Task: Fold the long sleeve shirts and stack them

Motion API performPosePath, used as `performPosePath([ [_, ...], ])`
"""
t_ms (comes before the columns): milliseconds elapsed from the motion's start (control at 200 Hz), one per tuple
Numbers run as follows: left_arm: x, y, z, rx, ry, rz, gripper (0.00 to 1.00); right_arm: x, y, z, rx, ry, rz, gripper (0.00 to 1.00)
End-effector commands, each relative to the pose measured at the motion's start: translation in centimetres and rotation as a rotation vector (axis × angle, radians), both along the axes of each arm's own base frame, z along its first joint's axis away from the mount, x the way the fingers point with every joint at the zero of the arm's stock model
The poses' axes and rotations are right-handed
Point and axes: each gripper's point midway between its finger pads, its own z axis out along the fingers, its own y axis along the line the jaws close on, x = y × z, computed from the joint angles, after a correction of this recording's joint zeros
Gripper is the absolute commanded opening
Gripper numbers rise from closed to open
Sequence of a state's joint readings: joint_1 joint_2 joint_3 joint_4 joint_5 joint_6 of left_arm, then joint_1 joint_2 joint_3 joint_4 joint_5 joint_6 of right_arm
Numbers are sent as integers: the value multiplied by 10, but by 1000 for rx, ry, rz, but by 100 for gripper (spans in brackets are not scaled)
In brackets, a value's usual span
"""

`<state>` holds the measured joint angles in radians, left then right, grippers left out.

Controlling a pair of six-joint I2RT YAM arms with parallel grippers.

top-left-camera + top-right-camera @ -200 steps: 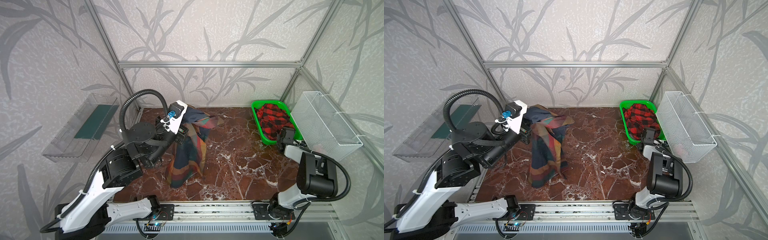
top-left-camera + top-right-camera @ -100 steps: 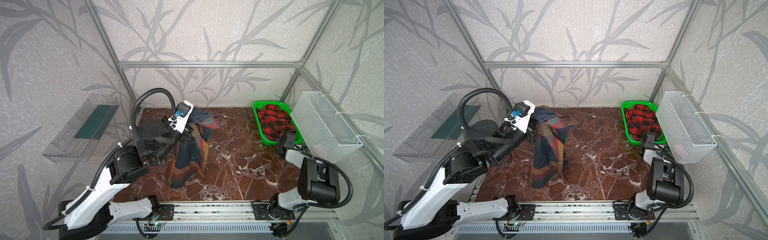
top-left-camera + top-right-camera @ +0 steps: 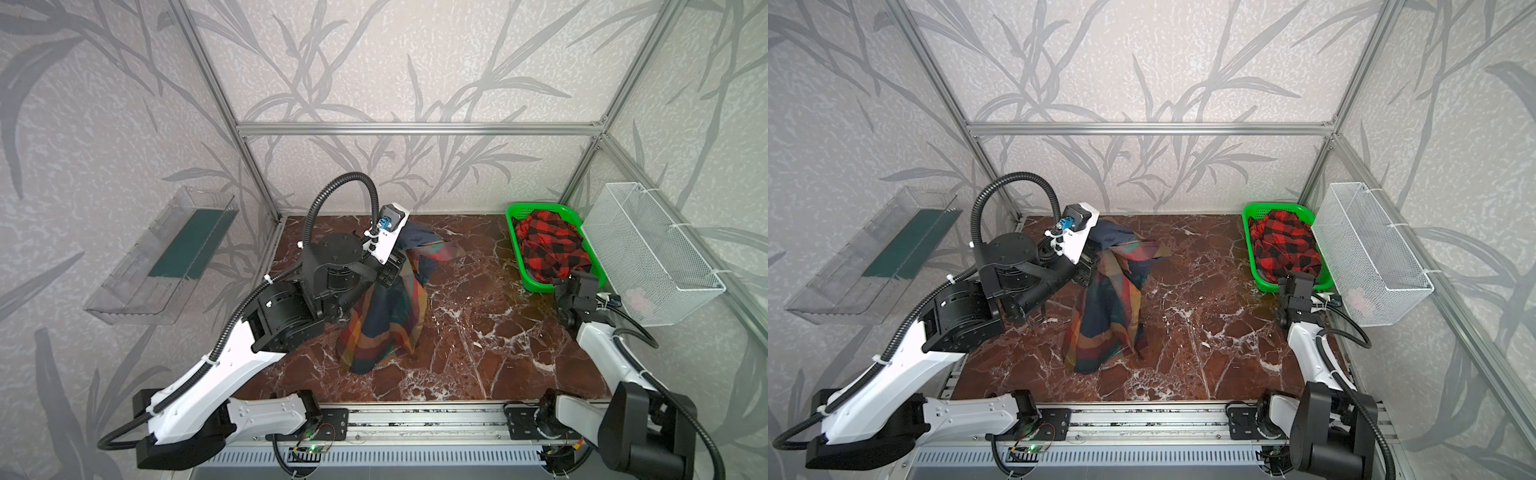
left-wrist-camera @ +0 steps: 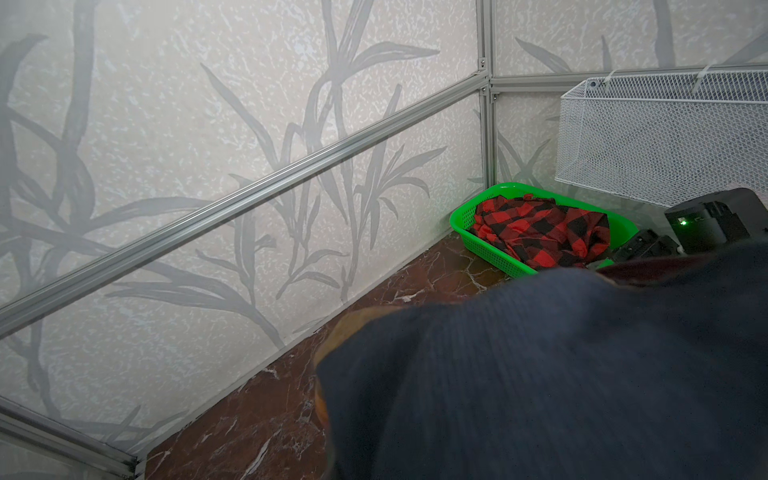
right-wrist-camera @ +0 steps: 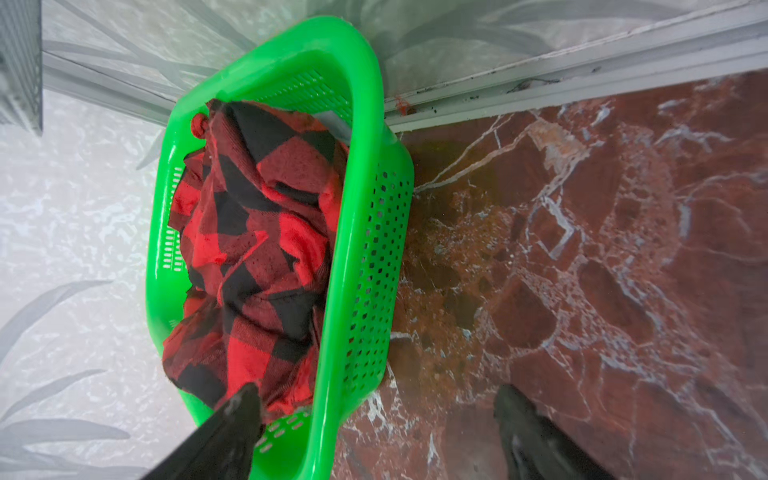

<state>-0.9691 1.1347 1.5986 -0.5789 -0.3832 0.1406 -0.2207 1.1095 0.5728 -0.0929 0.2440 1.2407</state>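
A plaid shirt in navy, orange, green and red blocks hangs bunched above the marble table, its lower end touching the table. My left gripper is raised and shut on its top; the cloth hides the fingers, and navy fabric fills the lower right of the left wrist view. A red-and-black check shirt lies crumpled in the green basket at the back right. My right gripper stands open at the basket's near end, holding nothing. One finger is over the basket, the other over the table.
A white wire basket hangs on the right wall beside the green basket. A clear plastic tray is fixed to the left wall. Aluminium frame posts and a rail bound the marble table.
My right gripper has opened from almost shut and drawn back slightly from the basket. The left arm has carried the hanging shirt to the right.
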Motion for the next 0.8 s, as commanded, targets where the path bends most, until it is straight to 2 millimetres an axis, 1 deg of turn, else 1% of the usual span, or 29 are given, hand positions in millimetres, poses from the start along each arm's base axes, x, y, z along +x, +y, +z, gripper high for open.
performPosePath([
  [0,4,-3,-12,-29,47,-4,0,-17,29,-6,-9,68,137,89],
  [65,9,-6,-23,-36,89,-20,0,-12,54,6,-45,23,265,90],
  [120,12,-12,-34,-47,143,-57,0,-13,77,15,-89,24,364,89],
  [185,18,-16,-46,-59,205,-83,0,-9,109,35,-167,-22,527,88],
  [225,21,-19,-53,-59,236,-94,0,-12,129,45,-197,-41,612,87],
  [260,25,-20,-58,-58,256,-98,0,-13,150,58,-208,-87,706,86],
  [265,25,-20,-59,-57,259,-99,0,-13,150,58,-208,-87,706,86],
  [275,26,-20,-60,-56,264,-97,0,-13,160,65,-211,-118,755,85],
  [295,28,-21,-63,-53,274,-96,0,-14,173,74,-214,-160,812,83],
  [300,28,-21,-64,-53,276,-95,0,-14,173,74,-214,-160,812,83],
  [310,30,-21,-66,-51,281,-93,0,-16,181,80,-211,-184,846,82],
  [360,35,-21,-72,-48,304,-84,0,-23,206,98,-194,-240,945,80],
  [365,36,-21,-72,-49,306,-83,0,-23,206,98,-194,-240,945,80],
  [385,37,-22,-74,-51,315,-82,0,-27,219,107,-189,-270,1004,78],
  [425,41,-22,-80,-56,339,-79,0,-34,236,126,-183,-304,1078,77],
  [445,44,-23,-83,-58,352,-73,0,-37,240,131,-181,-306,1098,77],
  [515,49,-24,-93,-64,394,-59,0,-51,265,156,-165,-358,1201,76],
  [575,52,-26,-102,-67,425,-47,0,-61,276,168,-128,-376,1235,76],
  [620,53,-30,-108,-74,449,-51,0,-67,290,180,-82,-430,1275,76],
  [720,53,-37,-120,-105,491,-64,0,-72,305,200,0,-491,1292,77],
  [795,53,-40,-131,-124,520,-58,0,-72,309,210,72,-509,1269,78],
])
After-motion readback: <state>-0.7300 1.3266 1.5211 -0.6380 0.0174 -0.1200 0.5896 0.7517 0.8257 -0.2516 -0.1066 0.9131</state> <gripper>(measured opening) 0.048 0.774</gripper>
